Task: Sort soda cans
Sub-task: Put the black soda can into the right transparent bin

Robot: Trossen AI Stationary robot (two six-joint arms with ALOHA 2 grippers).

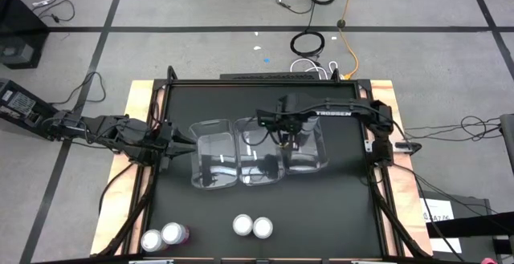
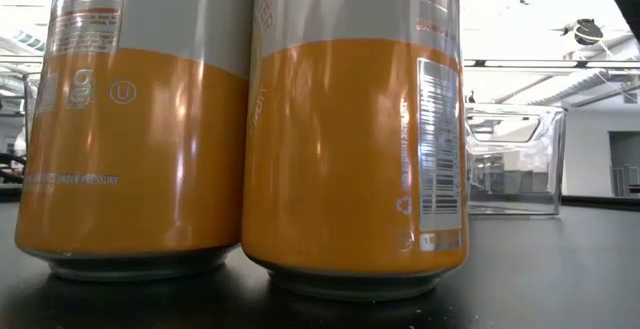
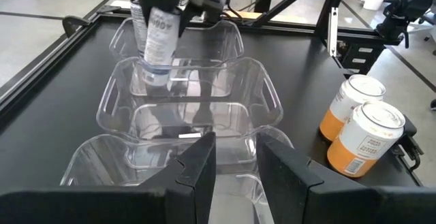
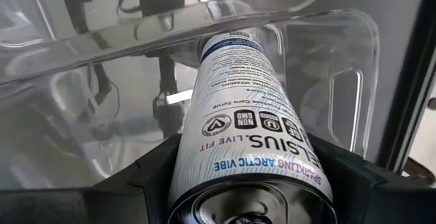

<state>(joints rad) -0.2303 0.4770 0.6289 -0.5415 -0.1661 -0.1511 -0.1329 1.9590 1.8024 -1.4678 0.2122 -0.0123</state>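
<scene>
Clear plastic bins sit three in a row mid-table: left bin, middle bin, right bin, touching side by side.

Right gripper is over the right bin with its fingers clamped on a grey can. In the right wrist view the can fills the gap between the two fingers and its far end points down into the bin. In the left wrist view the same can hangs upright above the far bin; can't tell whether its base touches the bin floor.

Left gripper is at the left edge of the table, just beside the left bin, aimed across the row. Fingers are parted by a narrow gap, nothing between them.

Two orange cans stand upright and touching at the near edge, near centre. In the low view they fill most of the shot, with a bin visible behind them on the right.

Two more cans stand touching at the near left corner; one shows a pink side, silver tops on both.

Two grey cans visible.
</scene>
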